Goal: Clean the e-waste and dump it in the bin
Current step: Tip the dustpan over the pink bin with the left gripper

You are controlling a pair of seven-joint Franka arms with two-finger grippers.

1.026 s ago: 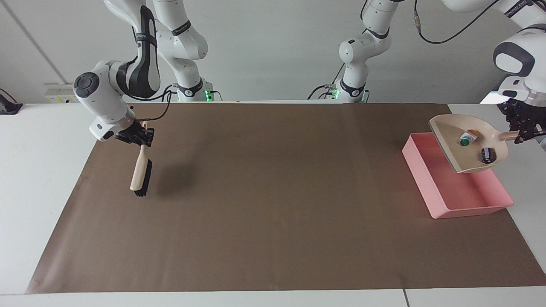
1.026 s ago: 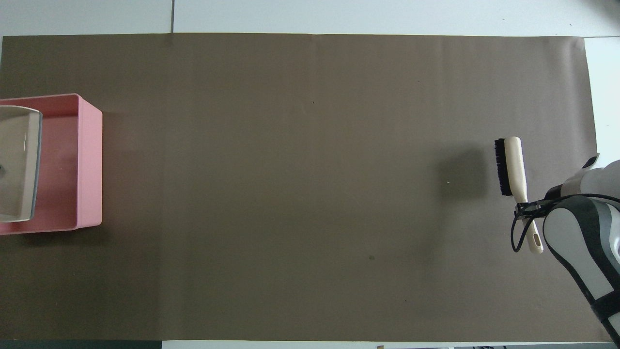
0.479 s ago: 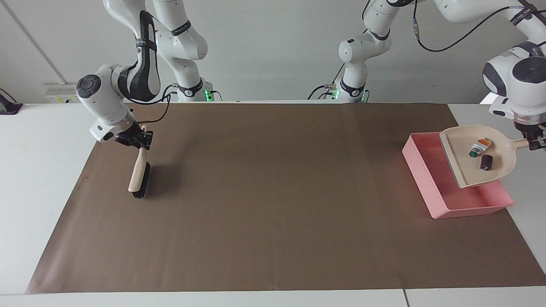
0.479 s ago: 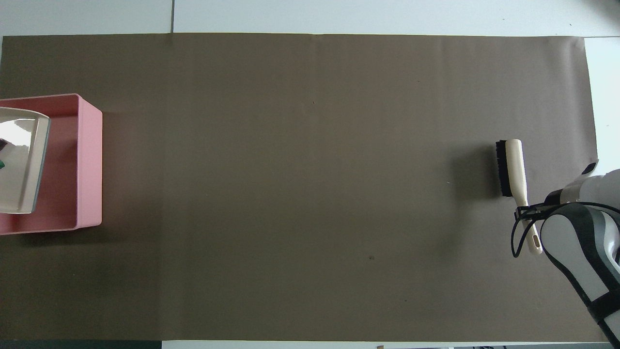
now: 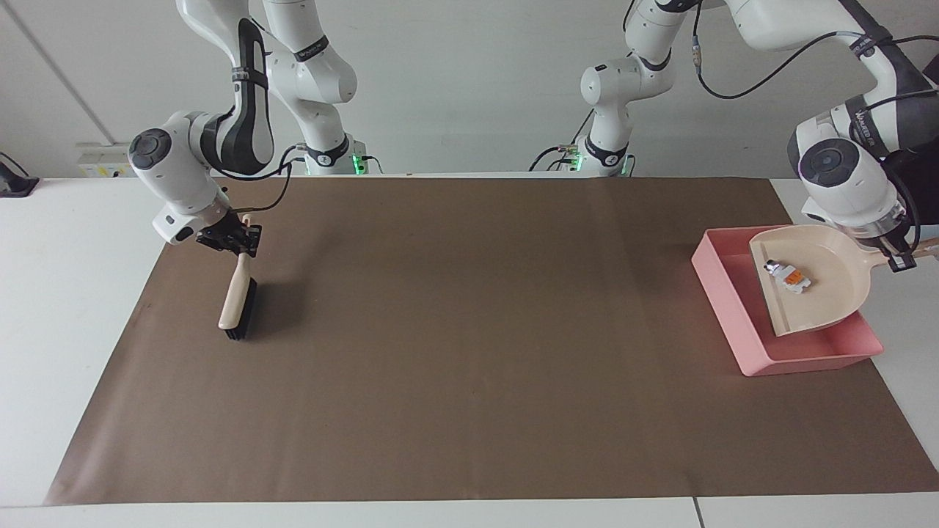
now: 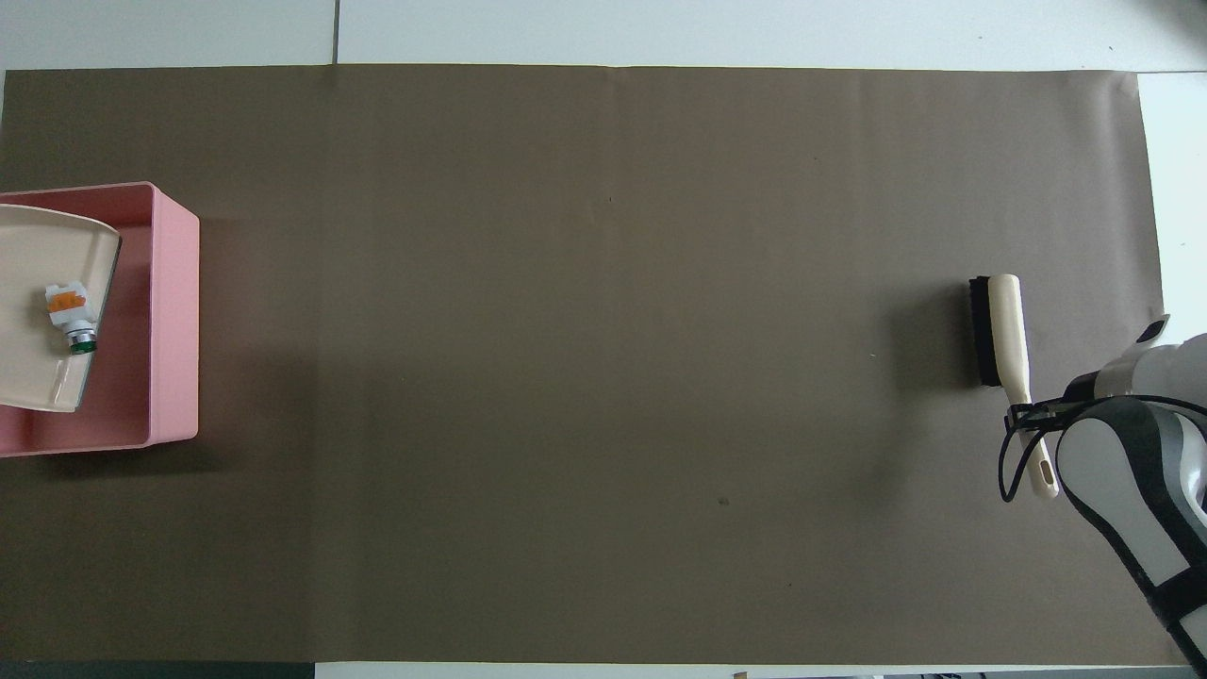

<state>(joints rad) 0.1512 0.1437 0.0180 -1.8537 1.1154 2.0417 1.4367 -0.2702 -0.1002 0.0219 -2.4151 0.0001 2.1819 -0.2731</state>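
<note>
Overhead view shows the dustpan (image 5: 814,286) tipped over the bin (image 5: 726,308), one white e-waste cylinder (image 6: 70,315) near its lip, perhaps others already dumped, while my right hand (image 5: 231,238) grips the brush (image 5: 238,304).

A plain white wall (image 5: 469,81) rises at the far edge of the white counter (image 5: 73,293), which a brown mat (image 5: 469,330) mostly covers.

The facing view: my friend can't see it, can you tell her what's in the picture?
The left gripper holds a beige dustpan tilted over a pink bin, with one small white tube in the pan. Toward the other end of the brown mat, the right gripper holds a brush by its handle.
</note>
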